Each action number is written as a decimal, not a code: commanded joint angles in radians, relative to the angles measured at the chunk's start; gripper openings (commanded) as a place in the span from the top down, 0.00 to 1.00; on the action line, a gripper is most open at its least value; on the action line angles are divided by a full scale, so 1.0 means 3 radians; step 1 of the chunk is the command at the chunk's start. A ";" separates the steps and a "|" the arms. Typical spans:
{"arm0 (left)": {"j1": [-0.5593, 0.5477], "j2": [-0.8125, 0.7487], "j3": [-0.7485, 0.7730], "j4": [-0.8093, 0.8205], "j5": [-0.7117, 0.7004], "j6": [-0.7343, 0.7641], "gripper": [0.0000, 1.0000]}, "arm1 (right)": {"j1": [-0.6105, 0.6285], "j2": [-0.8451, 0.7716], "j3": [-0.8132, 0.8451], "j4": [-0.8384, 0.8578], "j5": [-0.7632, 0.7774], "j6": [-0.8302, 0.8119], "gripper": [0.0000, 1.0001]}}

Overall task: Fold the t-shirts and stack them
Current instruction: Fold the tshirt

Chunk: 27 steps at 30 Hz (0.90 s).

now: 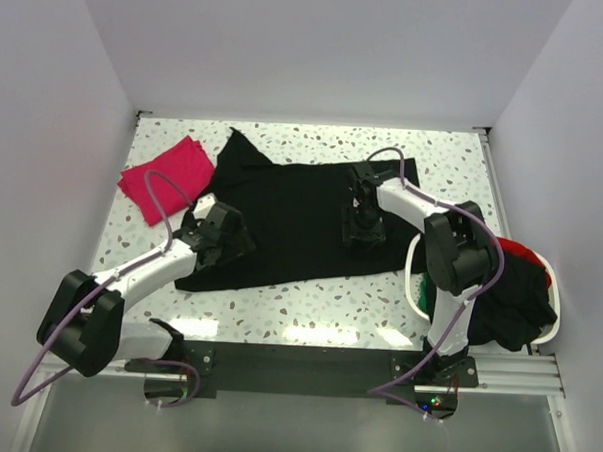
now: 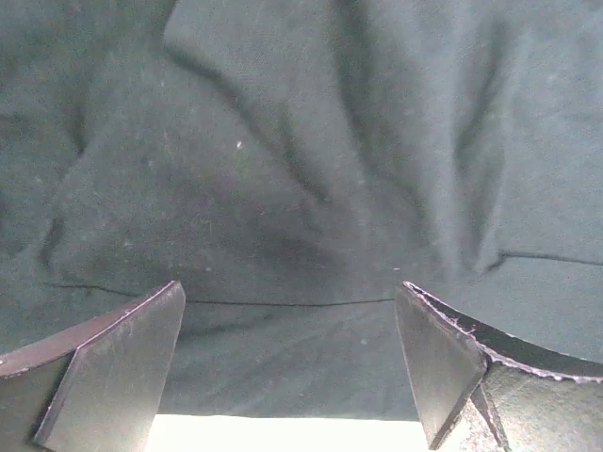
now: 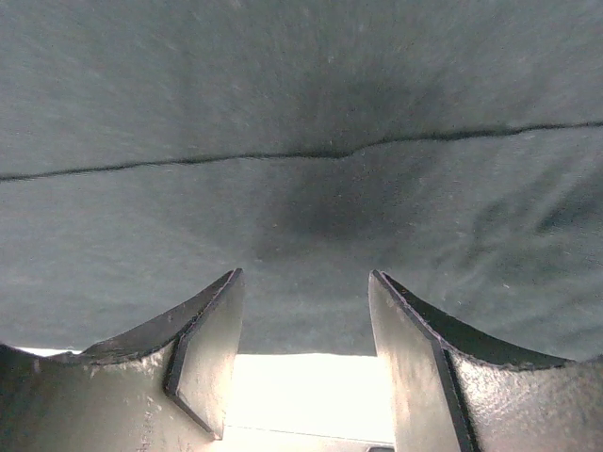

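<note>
The left gripper (image 2: pixel 290 292) is wide, the right gripper (image 3: pixel 306 278) half open, over the black t-shirt (image 1: pixel 292 211); grasp its edge evenly.

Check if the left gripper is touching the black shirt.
Cannot tell. Left wrist view: left gripper open right over the black shirt, but fingertip contact or gap isn't plain; top view hides the tips.

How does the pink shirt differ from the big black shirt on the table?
The pink shirt is folded into a small rectangle; the black shirt lies spread out and wrinkled. The pink shirt sits alone at the far left; the left gripper and right gripper are over the black shirt. Both lie on the speckled table.
</note>
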<state>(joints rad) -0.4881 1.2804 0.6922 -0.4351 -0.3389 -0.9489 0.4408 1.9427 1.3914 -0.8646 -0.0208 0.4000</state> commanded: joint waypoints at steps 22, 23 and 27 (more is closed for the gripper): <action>0.1217 -0.0745 -0.0840 -0.0467 -0.0117 -0.0539 0.00 | 0.0800 -0.0125 -0.0716 0.0315 -0.0401 0.0426 0.42; 0.1329 -0.0786 -0.0830 -0.0528 -0.0158 -0.0514 0.00 | 0.0847 -0.0130 -0.0716 0.0310 -0.0411 0.0436 0.42; 0.1611 -0.1031 -0.0773 -0.0600 -0.0281 -0.0371 0.00 | 0.1010 -0.0171 -0.0670 0.0213 -0.0416 0.0431 0.42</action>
<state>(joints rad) -0.0559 1.0088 0.4599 -0.5323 -0.3374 -1.0859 0.7109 1.8763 1.2213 -0.8188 -0.0898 0.5018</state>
